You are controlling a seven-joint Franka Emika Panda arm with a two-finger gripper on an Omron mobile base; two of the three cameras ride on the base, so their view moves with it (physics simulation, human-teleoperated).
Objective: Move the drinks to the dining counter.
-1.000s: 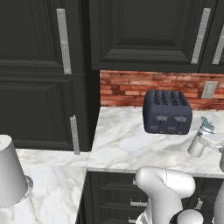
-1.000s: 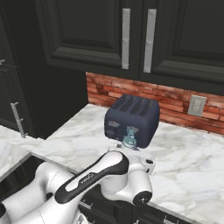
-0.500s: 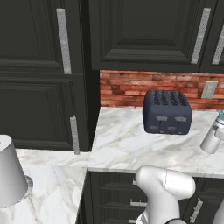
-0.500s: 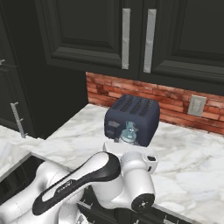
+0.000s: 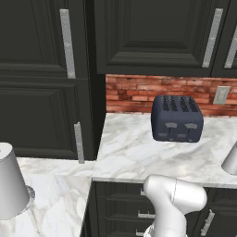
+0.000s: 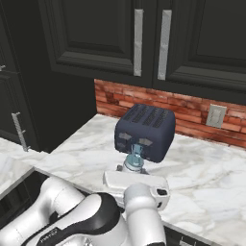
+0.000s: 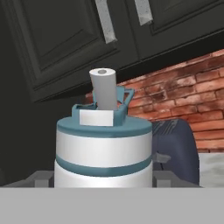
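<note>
The tall grey metal bottle with the light-blue cap (image 7: 104,144) fills the middle of the hand view, sitting between my gripper's (image 7: 103,177) two fingers, which are shut on its body. From the right base view the bottle's cap (image 6: 136,153) sticks up just behind my white hand (image 6: 136,185), in front of the toaster. In the left base view the bottle's grey body (image 5: 230,160) shows at the right edge, above the marble worktop. The dining counter is out of view.
A dark blue-grey toaster (image 5: 177,118) stands on the marble worktop (image 5: 129,152) against the red brick wall (image 6: 192,115). A large grey paper-towel roll (image 5: 10,187) stands on a lower marble surface at the left. Dark cabinets hang above.
My gripper has carried the bottle to the right over the worktop, out to the right edge of the left base view. The toaster and the roll have not moved.
</note>
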